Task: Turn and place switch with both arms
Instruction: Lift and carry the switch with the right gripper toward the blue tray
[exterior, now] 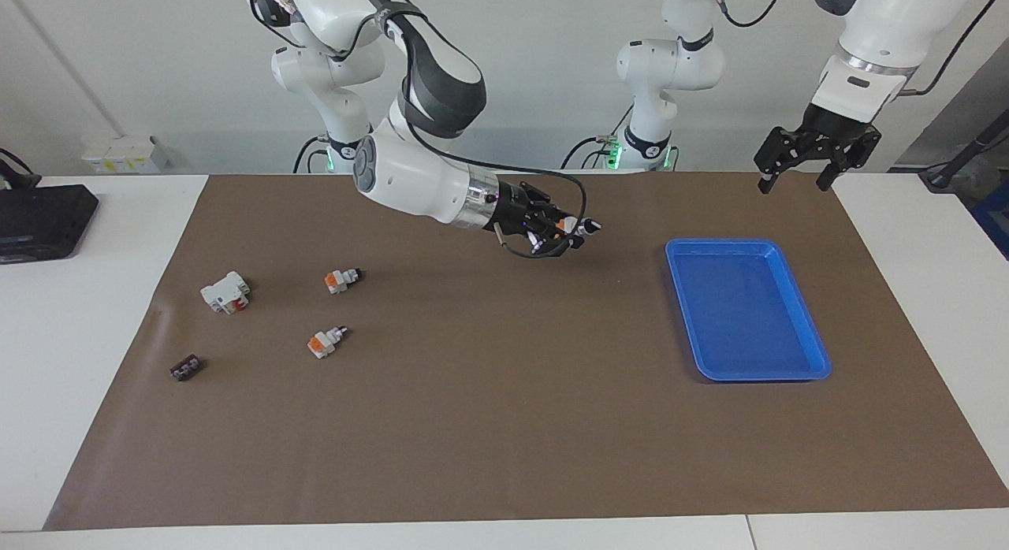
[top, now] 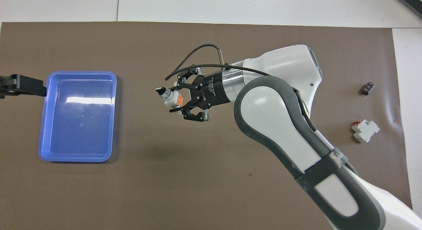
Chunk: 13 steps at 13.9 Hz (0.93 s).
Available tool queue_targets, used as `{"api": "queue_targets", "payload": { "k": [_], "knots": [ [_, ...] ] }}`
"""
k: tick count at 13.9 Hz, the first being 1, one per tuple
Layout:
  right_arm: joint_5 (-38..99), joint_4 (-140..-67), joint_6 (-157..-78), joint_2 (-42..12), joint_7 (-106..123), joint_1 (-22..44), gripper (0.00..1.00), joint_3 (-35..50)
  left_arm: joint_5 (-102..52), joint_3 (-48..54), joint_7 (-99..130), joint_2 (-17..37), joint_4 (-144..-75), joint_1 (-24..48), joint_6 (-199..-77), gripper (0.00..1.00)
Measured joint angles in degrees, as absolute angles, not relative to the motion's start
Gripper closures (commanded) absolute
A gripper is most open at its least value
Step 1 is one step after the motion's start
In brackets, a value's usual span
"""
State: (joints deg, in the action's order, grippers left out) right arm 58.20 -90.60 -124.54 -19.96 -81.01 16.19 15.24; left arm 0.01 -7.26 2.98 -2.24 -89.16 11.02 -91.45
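My right gripper is shut on a switch with an orange block and black knob. It holds the switch sideways in the air over the middle of the brown mat, knob pointing toward the blue tray. The held switch also shows in the overhead view between the right gripper's fingers. My left gripper hangs open and empty, raised over the mat's edge by the tray; one finger shows at the tray's rim. Two more switches lie on the mat toward the right arm's end.
A larger white block with a red part and a tiny dark piece lie near the right arm's end of the mat. A black device sits on the white table there. The tray holds nothing.
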Motion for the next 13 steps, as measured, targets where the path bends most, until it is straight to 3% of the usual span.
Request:
{"api": "queue_targets", "payload": {
  "k": [4,13],
  "knots": [
    [58.85,-90.78,-133.81,-19.97,-81.86,20.82,1.0,15.3,0.01,-7.26,2.98,-2.24,-89.16,11.03,-91.45,0.0],
    [58.91,-90.63,-134.64,-19.91,-81.89,22.29,1.0,15.3,0.01,-7.21,2.97,-2.44,-89.19,11.14,-91.81,0.0]
  ]
}}
